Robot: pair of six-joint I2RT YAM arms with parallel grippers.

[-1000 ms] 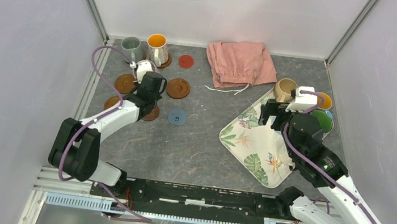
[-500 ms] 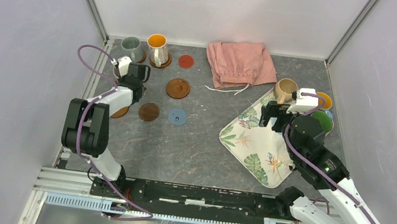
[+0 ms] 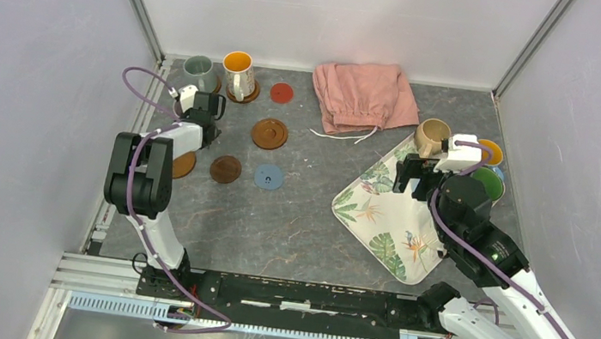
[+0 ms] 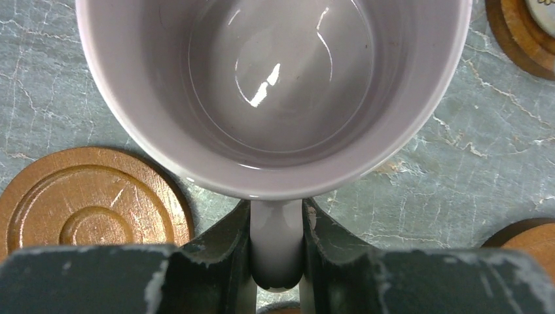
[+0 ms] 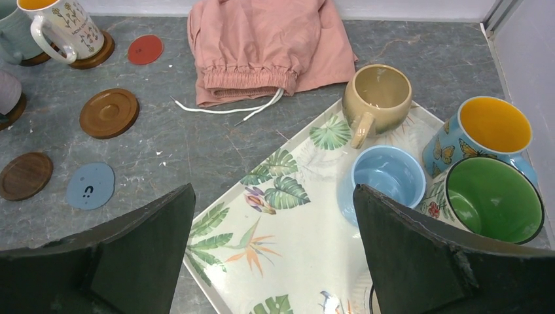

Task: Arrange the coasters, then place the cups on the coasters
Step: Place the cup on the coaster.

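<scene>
My left gripper (image 4: 276, 226) is shut on the handle of a lilac cup (image 4: 275, 85), held upright at the far left (image 3: 202, 116). In the right wrist view this cup (image 5: 6, 91) sits over a brown coaster (image 5: 12, 115); contact is unclear. Free coasters lie nearby: two brown (image 3: 269, 133) (image 3: 225, 169), a blue one (image 3: 268, 176) and a red one (image 3: 281, 92). A grey-green cup (image 3: 200, 71) and an orange-inside cup (image 3: 238, 73) stand on coasters at the back. My right gripper (image 5: 275, 261) hangs open over the tray, near beige (image 5: 377, 95), light blue (image 5: 386, 175), orange-inside (image 5: 494, 124) and green-inside (image 5: 494, 199) cups.
The leaf-patterned tray (image 3: 385, 223) lies at an angle on the right. A crumpled pink cloth (image 3: 364, 95) with a white drawstring sits at the back centre. Enclosure walls stand close on the left and right. Another brown coaster (image 3: 183, 164) lies partly under my left arm.
My left arm has moved a little left and down with the lilac cup, staying near the same coasters. The right arm has not moved.
</scene>
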